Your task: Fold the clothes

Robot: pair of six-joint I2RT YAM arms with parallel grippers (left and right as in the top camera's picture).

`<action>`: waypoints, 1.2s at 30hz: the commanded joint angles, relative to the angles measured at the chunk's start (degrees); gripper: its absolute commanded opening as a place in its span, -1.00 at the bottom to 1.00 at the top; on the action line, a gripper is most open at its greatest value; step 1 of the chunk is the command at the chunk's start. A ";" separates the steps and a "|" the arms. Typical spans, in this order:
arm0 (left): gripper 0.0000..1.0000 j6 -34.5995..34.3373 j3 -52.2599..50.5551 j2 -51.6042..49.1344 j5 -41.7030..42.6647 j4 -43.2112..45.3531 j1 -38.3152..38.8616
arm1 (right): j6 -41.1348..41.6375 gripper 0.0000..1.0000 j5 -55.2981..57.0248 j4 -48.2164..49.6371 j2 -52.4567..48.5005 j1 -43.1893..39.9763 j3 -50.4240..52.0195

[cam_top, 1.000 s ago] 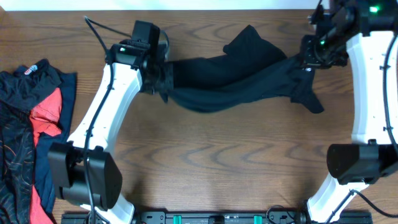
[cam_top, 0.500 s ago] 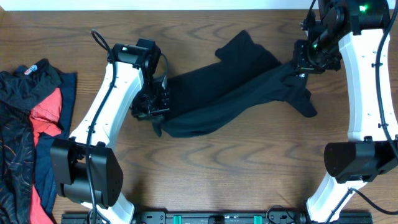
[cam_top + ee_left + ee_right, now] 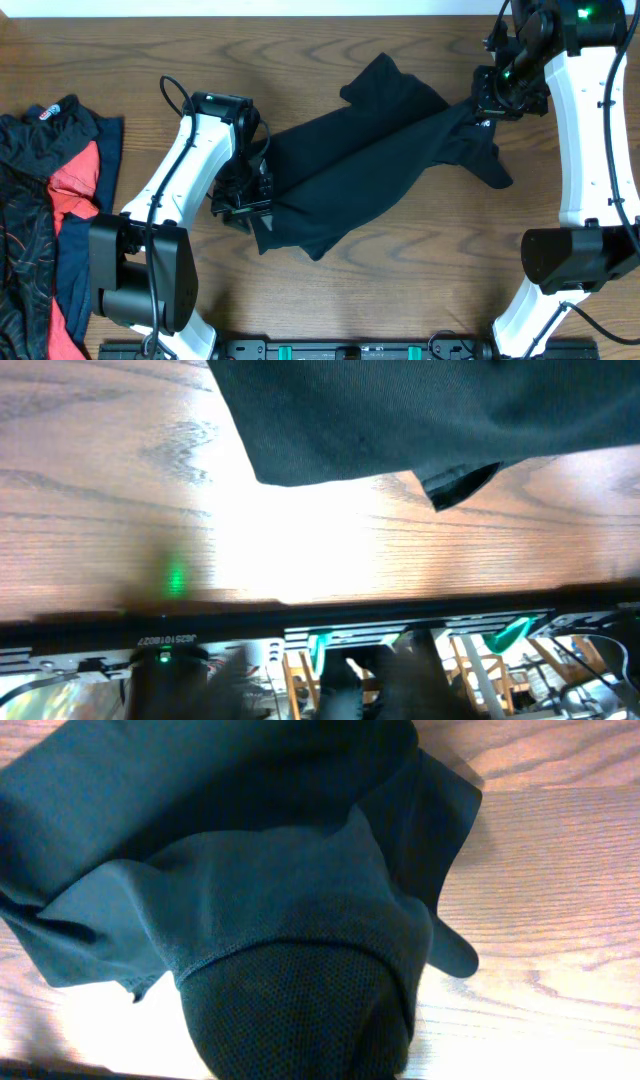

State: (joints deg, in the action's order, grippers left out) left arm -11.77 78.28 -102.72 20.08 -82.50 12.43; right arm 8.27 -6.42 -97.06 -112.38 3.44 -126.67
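The plain black fabric garment (image 3: 360, 170) lies stretched diagonally across the middle of the frame, on the brown wooden table (image 3: 400, 270). The right gripper (image 3: 487, 103), upper right, arm extended far, is pressed together, pinching its upper end. The left gripper (image 3: 240, 205), arm bent, is at its lower left edge; partly open

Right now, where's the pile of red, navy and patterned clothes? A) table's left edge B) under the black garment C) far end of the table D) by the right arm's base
A: the pile lies at the left edge of the table, well apart from the black garment spread mid-table.
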 commanded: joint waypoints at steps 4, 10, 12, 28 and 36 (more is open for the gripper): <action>-0.63 0.61 -0.20 -0.26 3.93 -4.68 1.14 | 0.70 -0.97 0.20 0.20 -0.42 0.44 -0.66; -0.41 0.81 -2.89 -0.26 3.98 0.09 9.14 | 0.70 -0.97 0.20 1.70 -0.46 0.42 -0.66; -0.37 0.26 -3.65 -0.28 3.98 3.45 11.78 | 0.70 -0.97 0.17 2.36 -0.46 0.44 -0.66; 0.16 6.25 -23.80 -0.28 4.02 42.42 17.62 | 0.70 -0.97 -0.11 1.38 -0.46 0.44 -0.66; 0.28 13.70 -23.98 -0.28 11.82 42.29 17.66 | 0.94 -0.97 -1.57 0.37 -0.46 0.44 -0.66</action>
State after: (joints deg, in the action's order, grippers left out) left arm -2.63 55.79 -101.41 28.38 -40.45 30.00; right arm 8.56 -7.18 -96.49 -112.49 3.44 -126.67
